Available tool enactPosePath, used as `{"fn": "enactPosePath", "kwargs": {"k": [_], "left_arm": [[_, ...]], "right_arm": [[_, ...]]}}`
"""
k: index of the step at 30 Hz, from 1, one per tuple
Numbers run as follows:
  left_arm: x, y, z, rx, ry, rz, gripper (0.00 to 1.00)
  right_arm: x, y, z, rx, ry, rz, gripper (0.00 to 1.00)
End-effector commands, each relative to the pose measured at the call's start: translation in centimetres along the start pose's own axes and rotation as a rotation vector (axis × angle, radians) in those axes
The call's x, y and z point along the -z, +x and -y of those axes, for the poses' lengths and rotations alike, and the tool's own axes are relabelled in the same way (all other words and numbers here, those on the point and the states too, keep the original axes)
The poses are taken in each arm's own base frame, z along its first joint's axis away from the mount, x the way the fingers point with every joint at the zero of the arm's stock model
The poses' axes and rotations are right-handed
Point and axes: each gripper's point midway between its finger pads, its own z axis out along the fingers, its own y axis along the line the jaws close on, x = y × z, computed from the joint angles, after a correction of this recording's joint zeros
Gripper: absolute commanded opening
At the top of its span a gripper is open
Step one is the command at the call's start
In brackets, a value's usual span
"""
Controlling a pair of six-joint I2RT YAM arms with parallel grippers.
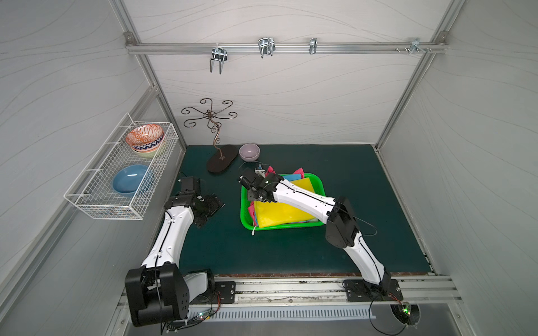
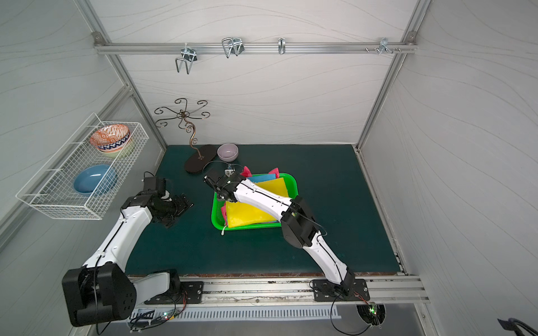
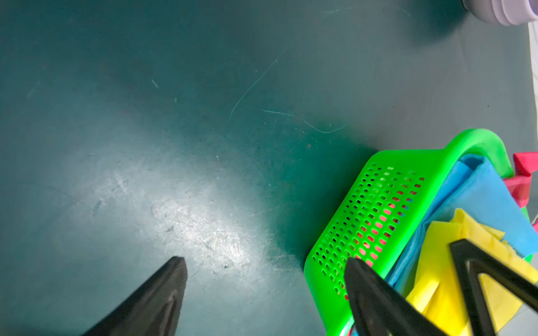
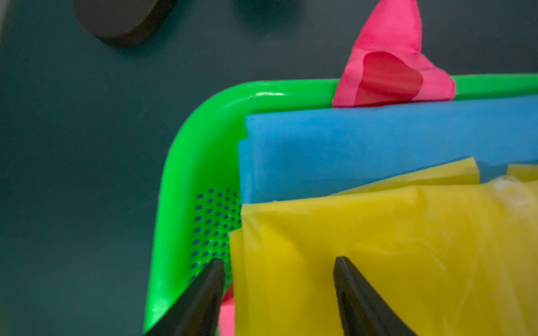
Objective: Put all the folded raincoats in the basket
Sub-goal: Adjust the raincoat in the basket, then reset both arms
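The green basket (image 1: 319, 183) (image 2: 293, 186) sits mid-mat in both top views. A folded yellow raincoat (image 1: 281, 214) (image 2: 247, 214) (image 4: 378, 247) lies on top inside it, over a blue one (image 4: 378, 139) and a pink one (image 4: 387, 52) that pokes over the far rim. My right gripper (image 1: 248, 181) (image 4: 279, 259) hovers over the basket's far left corner, open. One finger is above the perforated floor and the other above the yellow sheet, and nothing is pinched. My left gripper (image 1: 211, 205) (image 3: 265, 259) stands open over bare mat beside the basket's left wall (image 3: 378, 209).
A lilac bowl (image 1: 249, 152) and a curled metal stand on a dark oval base (image 1: 222, 163) stand behind the basket. A white wire rack (image 1: 96, 200) holding bowls hangs on the left wall. A white cord end (image 1: 254, 231) hangs at the basket's near left corner.
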Motion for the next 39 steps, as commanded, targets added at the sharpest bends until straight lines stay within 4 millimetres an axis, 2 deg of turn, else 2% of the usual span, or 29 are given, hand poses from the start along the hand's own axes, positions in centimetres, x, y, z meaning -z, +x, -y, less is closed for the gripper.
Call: {"fn": "enactPosePath", "kwargs": {"k": [1,3,5,7,9,13,15,17,19,21,24,26,29,32,34,37,39], "left_arm": [[1.2,-1.9,2.8,-0.086,0.112,0.063,0.98],[1.4,-2.4,3.2,-0.107,0.132,0.091,0.99],[1.6,-3.1,3.3,-0.111,0.128,0.135,0.99],[1.9,-4.0,3.6,-0.124,0.139,0.187,0.99],[2.5,-5.4,3.7,-0.158,0.123,0.258,0.99],[4.1,-8.1,4.4,-0.314,0.086,0.404,0.99],[4.5,-8.8,4.6,-0.358,0.091,0.475,0.99],[4.4,-9.6,4.0,-0.392,0.056,0.579,0.99],[3.7,-10.1,3.1,-0.455,-0.001,0.670,0.99],[2.3,-9.8,3.3,-0.566,0.005,0.733,0.99],[-0.2,-8.1,4.0,-0.739,0.047,0.777,1.00],[-1.2,-7.6,4.3,-0.782,0.067,0.802,1.00],[-2.2,-7.1,5.6,-0.829,0.148,0.806,1.00],[-3.5,-7.1,6.2,-0.839,0.187,0.798,1.00],[-4.8,-7.4,5.9,-0.815,0.182,0.768,1.00],[-5.7,-8.0,6.3,-0.794,0.203,0.705,1.00],[-5.7,-8.2,6.9,-0.758,0.246,0.718,1.00]], "right_arm": [[6.2,-4.0,-2.8,-0.035,-0.275,0.038,0.72],[8.3,-4.6,-3.3,-0.042,-0.440,0.012,0.79],[11.2,-5.6,-2.7,-0.031,-0.586,0.027,0.98],[13.7,-6.3,-1.1,0.006,-0.654,0.067,0.99],[15.5,-7.2,1.8,0.023,-0.642,0.124,0.99],[18.8,-8.2,10.1,0.075,-0.536,0.294,0.99],[20.5,-7.5,13.6,0.212,-0.480,0.428,0.99],[21.3,-6.3,17.5,0.367,-0.320,0.599,0.99],[21.5,-6.2,21.8,0.386,-0.152,0.748,0.99],[20.3,-5.4,26.1,0.357,-0.030,0.788,0.99],[17.7,-4.3,31.9,0.257,0.159,0.720,0.99],[16.2,-3.3,35.7,0.197,0.295,0.698,0.99],[14.0,-1.8,39.5,0.153,0.387,0.697,0.99],[11.5,-0.1,41.6,0.076,0.254,0.694,0.99],[10.6,0.6,42.3,0.054,0.168,0.742,0.99],[9.1,0.7,42.9,0.025,0.091,0.749,0.99],[7.4,0.7,42.2,0.063,0.050,0.703,0.99]]}}
